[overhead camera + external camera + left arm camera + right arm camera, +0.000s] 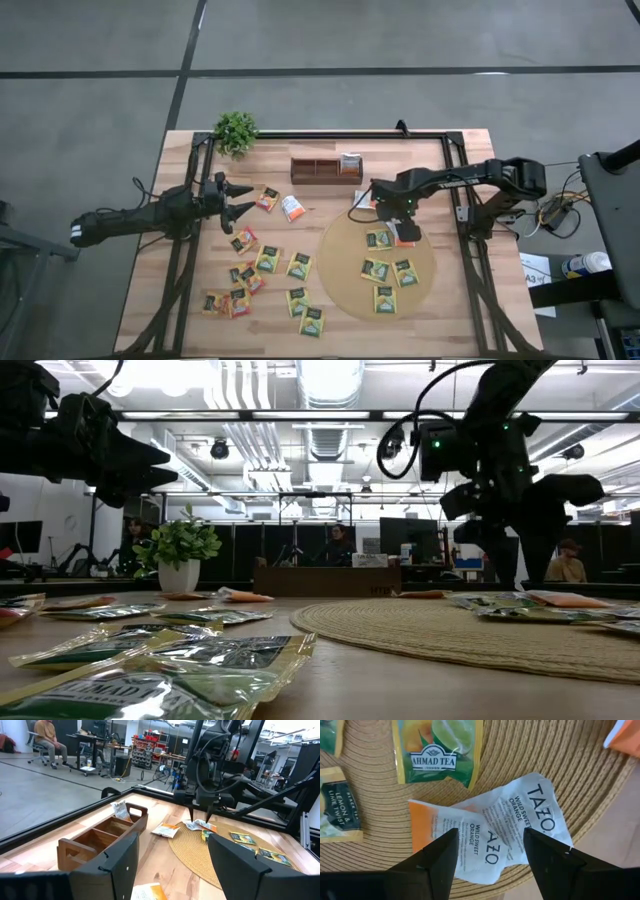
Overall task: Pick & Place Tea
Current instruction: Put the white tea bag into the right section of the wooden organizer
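Several tea sachets lie flat on the wooden table (200,330) and on the round tan mat (345,285). Two crumpled white-and-orange sachets (505,832) lie overlapping on the mat near its far edge. My right gripper (490,852) is open and points down just above them, one finger on either side, touching nothing; the left wrist view shows it from across the table (199,816). My left gripper (240,198) is open and hovers above the table's left part, pointing right. One sachet (348,162) stands in the right slot of the wooden tray (315,170).
A small potted plant (235,130) stands at the far left corner. A white-and-orange sachet (292,207) and an orange-red one (267,198) lie between the left gripper and the tray. Yellow-green sachets (375,268) cover the mat's middle. A dark frame rail (465,200) runs along the table's right side.
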